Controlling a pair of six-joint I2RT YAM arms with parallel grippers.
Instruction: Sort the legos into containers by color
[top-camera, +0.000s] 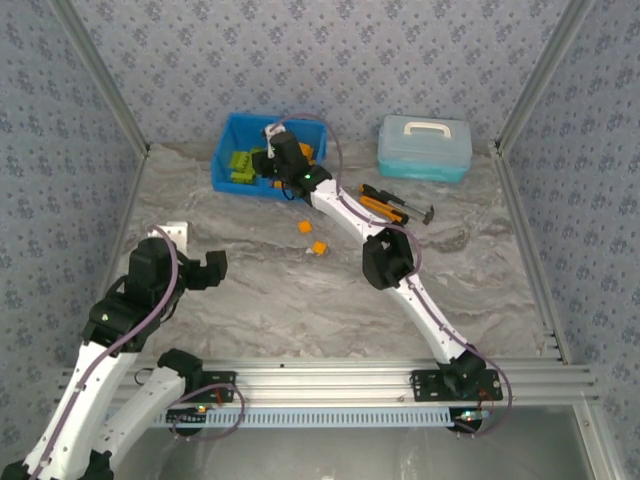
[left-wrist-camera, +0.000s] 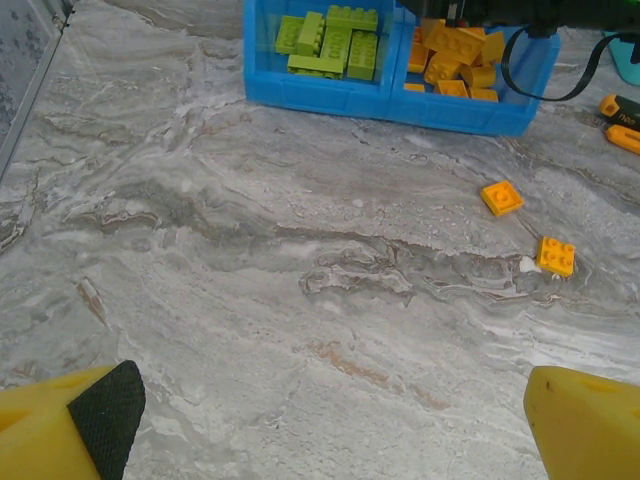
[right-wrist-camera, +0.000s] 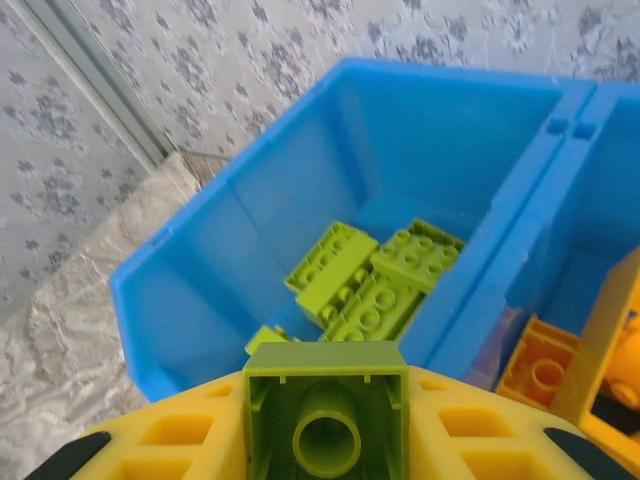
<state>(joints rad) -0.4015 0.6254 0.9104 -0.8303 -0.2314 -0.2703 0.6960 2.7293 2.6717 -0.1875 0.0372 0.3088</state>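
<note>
Patterned wallpaper rings a marbled counter (top-camera: 250, 310). From above, my right fingers (top-camera: 284, 156) hang over the blue bin (top-camera: 226, 172) at 12 o'clock, and my left fingers (top-camera: 211, 268) sit at 8 o'clock. 2 orange bricks (top-camera: 306, 227) lie loose mid-counter.

In my left wrist view, my left fingers (left-wrist-camera: 70, 430) are spread wide and empty. The bin's left compartment (left-wrist-camera: 310, 92) holds lime bricks (left-wrist-camera: 335, 40) and the right compartment (left-wrist-camera: 470, 112) holds orange ones (left-wrist-camera: 455, 60).

In my right wrist view, my right fingers (right-wrist-camera: 170, 440) pinch a lime brick (right-wrist-camera: 325, 420) above the left compartment (right-wrist-camera: 200, 280), near the divider (right-wrist-camera: 500, 250). If I let go too far toward 3 o'clock, I judge it could clip that divider and bounce in among the orange pieces (right-wrist-camera: 540, 378).
</note>
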